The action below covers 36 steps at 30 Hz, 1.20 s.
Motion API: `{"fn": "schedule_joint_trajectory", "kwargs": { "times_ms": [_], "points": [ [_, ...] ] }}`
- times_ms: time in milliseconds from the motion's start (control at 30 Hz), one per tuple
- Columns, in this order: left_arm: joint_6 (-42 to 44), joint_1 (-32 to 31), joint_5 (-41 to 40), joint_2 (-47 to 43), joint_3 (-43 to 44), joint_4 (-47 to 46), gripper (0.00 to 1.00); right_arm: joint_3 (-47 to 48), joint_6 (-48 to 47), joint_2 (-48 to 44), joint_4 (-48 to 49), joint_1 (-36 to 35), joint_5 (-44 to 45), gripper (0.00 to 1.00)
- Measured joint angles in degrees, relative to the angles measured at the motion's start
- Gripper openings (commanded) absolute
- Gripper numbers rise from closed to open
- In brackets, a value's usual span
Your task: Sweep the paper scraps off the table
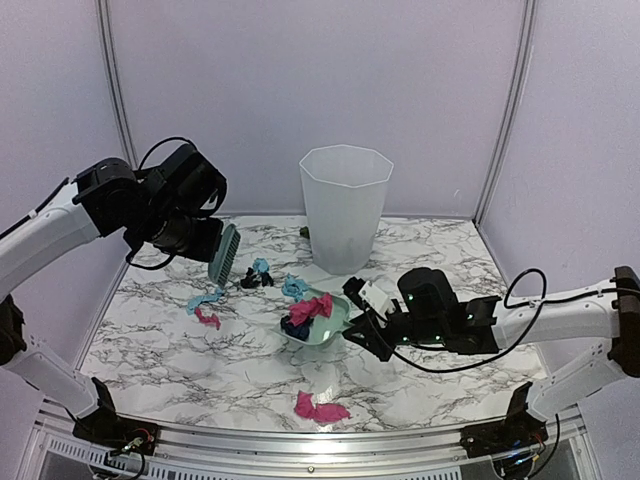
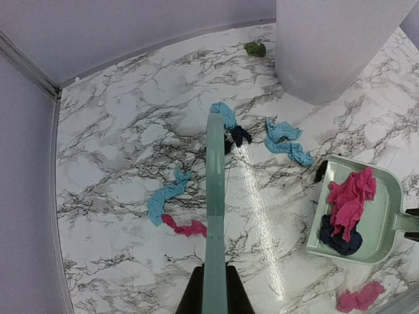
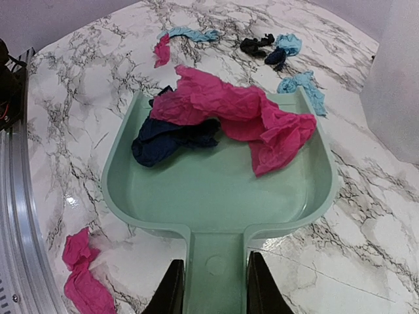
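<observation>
Right now, the handle of a mint-green brush (image 2: 215, 196) is gripped by the left fingers (image 2: 232, 296), which are shut tight on it. The brush is held over the left part of the white marble desk (image 1: 170, 330), with its head pointing away from the arm. Whether its bristles touch the desk cannot be told.

The handle of a mint-green dustpan (image 3: 216, 196) is squeezed between the right fingers (image 3: 173, 291), which are closed on it from both sides. The dustpan is held low at the middle of the desk, with its open mouth turned toward the brush.

Two of the paper scraps (image 1: 262, 274) are seen inside the dustpan: a big pink scrap (image 3: 242, 111) is draped over a dark blue scrap (image 3: 163, 140).

The others are spread on the desk. A long light blue strip (image 2: 163, 199) and a thin pink strip (image 2: 186, 227) are found together, left of the brush. A small blue bit (image 2: 224, 112) and a dark bit (image 2: 240, 134) are seen near the tip of the brush. A light blue scrap (image 2: 286, 140) is seen just past the mouth of the dustpan. A pink scrap (image 1: 320, 408) is seen alone near the front rail.

A tall see-through bin (image 1: 345, 205) is seen at the back of the desk, and a tiny green scrap (image 2: 255, 48) is seen beside its foot.
</observation>
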State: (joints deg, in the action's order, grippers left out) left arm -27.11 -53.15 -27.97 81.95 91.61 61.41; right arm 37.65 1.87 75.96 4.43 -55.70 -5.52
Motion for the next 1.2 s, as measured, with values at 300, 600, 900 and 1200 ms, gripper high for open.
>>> {"fn": "schedule_joint_trajectory", "kwargs": {
  "times_ms": [300,600,900,1200],
  "points": [
    [-2.3,0.3,-3.9,-4.1,-3.3,0.3,0.0,2.8,-0.4,0.0,-0.4,-0.8,1.1,0.0],
    [-3.5,0.7,-5.1,-6.1,-4.6,0.4,0.0,9.4,0.8,0.1,-2.8,-1.0,4.7,0.0],
    [-3.6,0.7,-5.0,-8.1,-6.7,0.4,0.0,25.7,2.0,3.7,-9.5,-0.8,10.0,0.0],
    [-3.7,0.7,-5.0,-10.1,-7.3,0.4,0.0,41.7,4.0,10.3,-17.6,2.9,13.2,0.0]
  ]
}}
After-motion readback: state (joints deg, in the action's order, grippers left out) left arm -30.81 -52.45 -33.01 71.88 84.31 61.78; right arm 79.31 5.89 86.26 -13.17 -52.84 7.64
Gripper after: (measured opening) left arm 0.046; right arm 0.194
